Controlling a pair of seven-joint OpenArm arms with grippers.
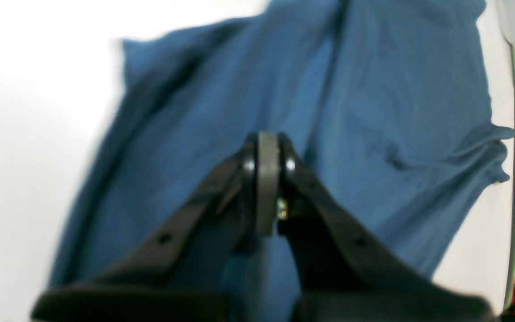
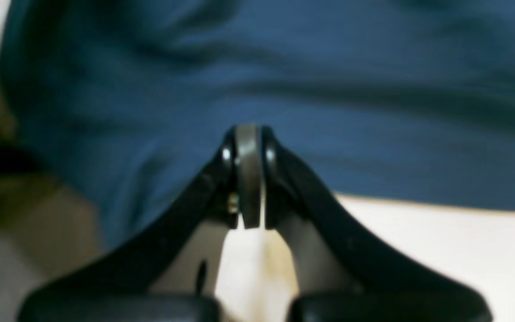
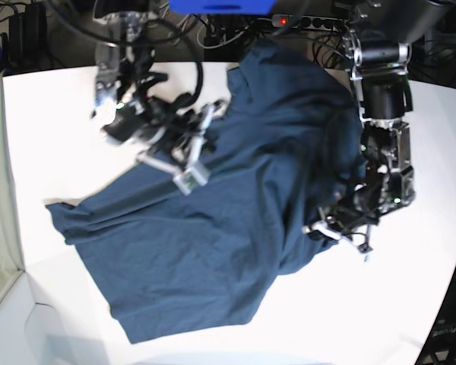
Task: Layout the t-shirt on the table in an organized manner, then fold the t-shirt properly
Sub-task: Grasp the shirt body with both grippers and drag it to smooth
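- The t-shirt [image 3: 213,228] is spread in a rumpled, slanted heap across the middle of the table [image 3: 53,137], with one end drawn up toward the far edge and the broad lower part lying nearer the front.
- The left gripper [image 1: 268,147] is seen with its jaws pressed together; no cloth is visibly pinched between them in the left wrist view, though blue fabric lies right beneath.
- The right gripper [image 2: 247,143] is likewise closed tight, poised over the shirt close to a cloth edge where bare tabletop begins; whether a thin layer is caught cannot be told from the blurred picture.
- The shirt is judged light, soft and limp: it will drape, bunch and drag rather than keep a shape, and it is in no way fragile.
- Hold is best taken at firm borders, it is judged: the hem corners, the shoulder seams or a sleeve [image 3: 64,217] end, where doubled cloth gives the jaws something to bite.
- Deep folds are seen running along the body, so pulling outward from two opposite corners is likely needed for flattening.
- Open white surface is left on the near-left and the right of the base view; cables [image 3: 311,23] and clutter are crowded along the far edge, and the table's curved rim is close to the front.
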